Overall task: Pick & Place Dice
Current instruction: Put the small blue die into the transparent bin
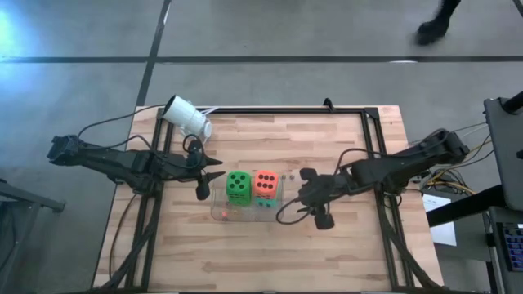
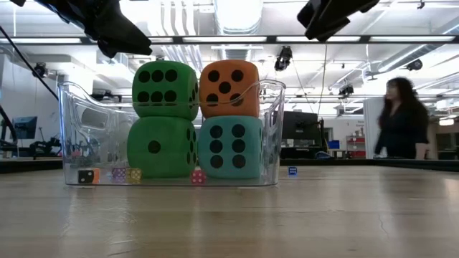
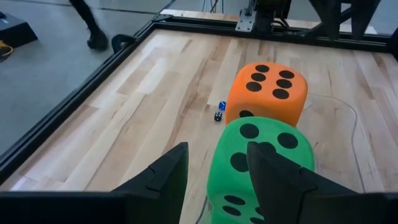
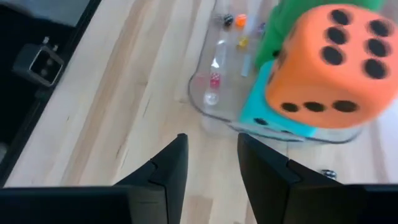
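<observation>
A clear bin (image 1: 219,214) in the middle of the table holds the dice in two stacks. A green die (image 2: 165,89) rests on a second green die (image 2: 161,147). Beside them an orange die (image 2: 229,87) rests on a teal die (image 2: 231,147). My left gripper (image 1: 209,175) hovers open just left of the bin, above the top green die (image 3: 261,162), with nothing between its fingers (image 3: 168,171). My right gripper (image 1: 299,194) hovers open just right of the bin, raised near the orange die (image 4: 329,62) and teal die (image 4: 264,112), also holding nothing.
Several tiny coloured dice lie on the bin's floor (image 2: 118,174), and a small blue one (image 2: 292,170) lies on the table beside it. A white cylindrical camera (image 1: 188,117) stands at the far left corner. A black frame (image 1: 286,110) edges the table. A person (image 2: 401,118) stands beyond it.
</observation>
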